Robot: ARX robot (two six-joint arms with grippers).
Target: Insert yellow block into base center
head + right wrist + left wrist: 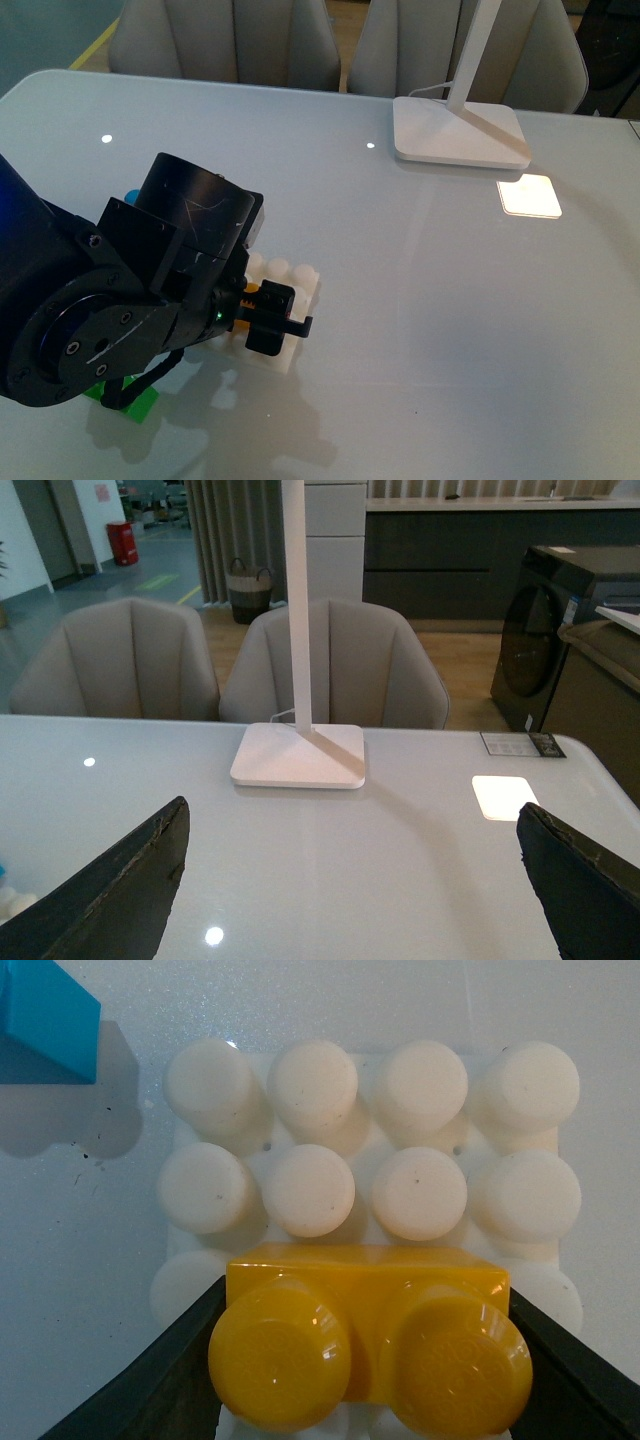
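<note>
The yellow block looks like a small, light, stiff plastic brick with smooth and probably slippery sides. I judge the best hold is on its two short ends, and this is how it is taken: the left gripper is closed on it, one black jaw at each end, studs toward the wrist camera.

The block is over the base, near the base's middle, covering part of the third row of studs. Whether it already touches the studs, I cannot tell. A blue brick lies beside the base.

The right gripper hangs wide apart and empty above the table, facing the lamp foot.
</note>
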